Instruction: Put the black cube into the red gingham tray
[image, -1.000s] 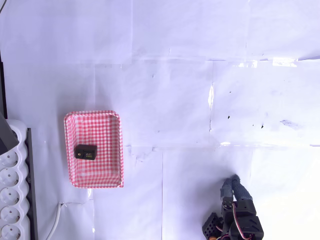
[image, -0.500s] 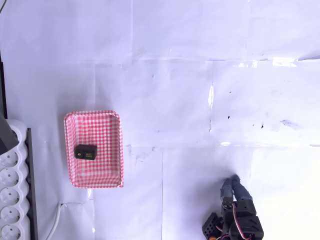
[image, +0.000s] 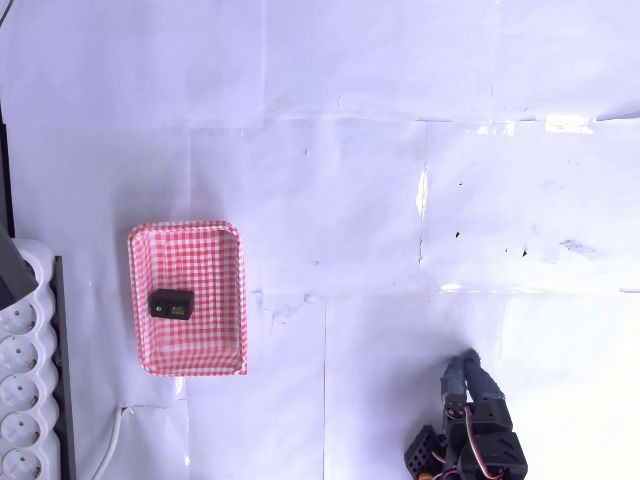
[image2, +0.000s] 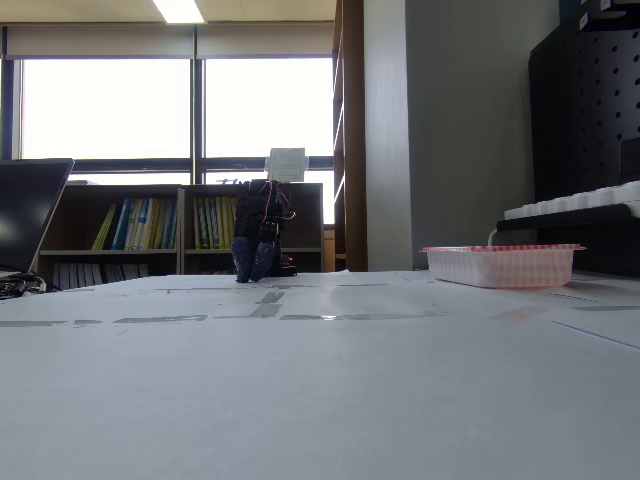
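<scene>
Nothing has moved since the earlier frames: cube, tray and arm sit exactly where they were.

From the overhead view, the black cube lies flat on the floor of the red gingham tray, left of the tray's middle and clear of its walls. The tray rests on the paper-covered counter near the left edge, just beside a white power strip with round sockets. The end effector is folded back near the bottom edge, well apart from the tray, its two bluish fingers drawn close together with only a narrow gap, and nothing is between them.

From the fixed view, low along the counter, the end effector hangs tip-down close to the surface in the distance, fingers narrow and empty. The tray stands at the right, its wall hiding the inside (so the cube cannot be checked from here).

Judging by this, the placing step looks finished and the arm is parked. The next move seems to call for nothing beyond holding that rest pose.
</scene>
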